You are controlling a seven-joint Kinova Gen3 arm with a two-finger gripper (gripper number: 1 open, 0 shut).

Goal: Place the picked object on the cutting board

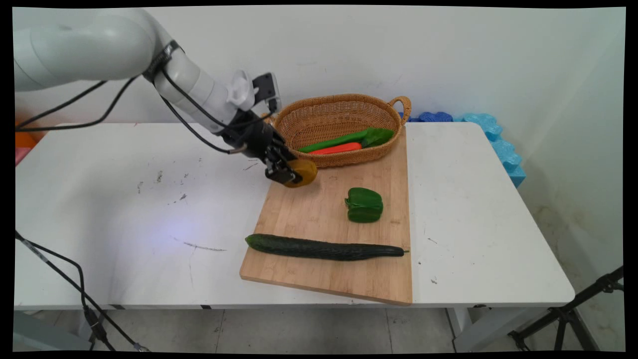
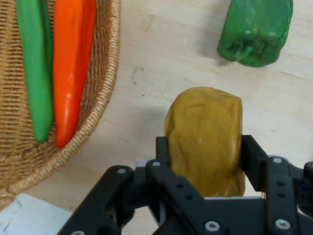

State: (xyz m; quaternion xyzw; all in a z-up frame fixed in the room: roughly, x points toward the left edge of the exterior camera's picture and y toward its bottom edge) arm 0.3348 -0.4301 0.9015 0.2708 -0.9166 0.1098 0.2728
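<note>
Black two-finger end effector (image 1: 285,174), clamped on a lumpy yellow-brown potato (image 2: 205,139), just above the wooden cutting board (image 1: 319,214) beside the woven wicker basket (image 1: 344,117). Green bell pepper (image 1: 365,205) and long dark cucumber (image 1: 324,248) on the board, on the white desk (image 1: 124,209).

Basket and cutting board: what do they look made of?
Basket: woven wicker or rattan by the look, tan and matte, with visible coiled strands and looped handles. Cutting board: pale wood, possibly bamboo; parallel glued strips and grain show, finish smooth and matte. The hand grips a yellow-brown lump above it.
</note>
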